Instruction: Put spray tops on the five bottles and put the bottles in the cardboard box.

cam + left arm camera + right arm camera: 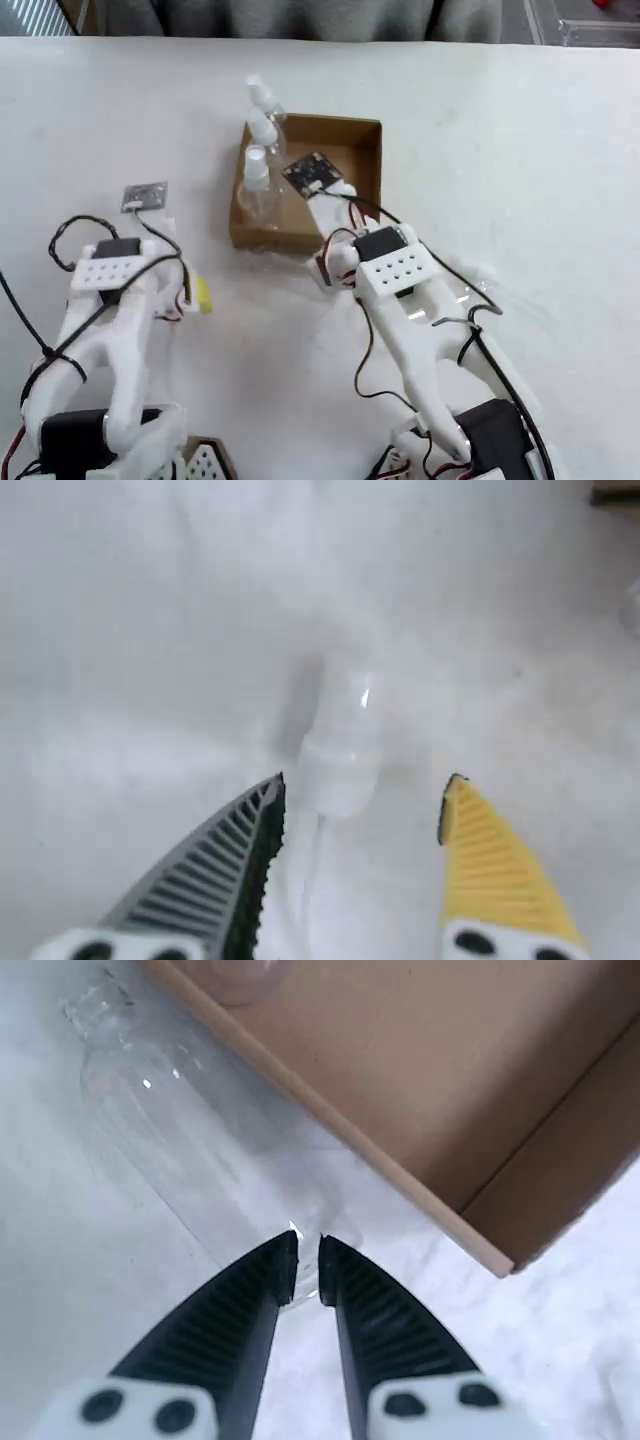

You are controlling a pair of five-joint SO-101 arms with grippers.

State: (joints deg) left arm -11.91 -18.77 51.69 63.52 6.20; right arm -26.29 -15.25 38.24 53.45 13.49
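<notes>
Open left gripper [365, 780] straddles the spray top [340, 750] — pinch squarely; right gripper [308, 1245], nearly shut, meets bottle [170, 1130] at box's [378, 170] six o'clock.

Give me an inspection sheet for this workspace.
Surface: white table.
Job's things: box open; three topped bottles inside; one topless bottle lying outside along the box; spray top lying on the table.
Clutter: faint clear shape by the right arm, unidentified.
Grippers: left gripper jaws open, spray top ahead between them; right gripper jaws nearly shut at the lying bottle's base, hold unclear.
Cables: black cables looped along both arms.
Surroundings: clear tray beyond the table's far edge.
</notes>
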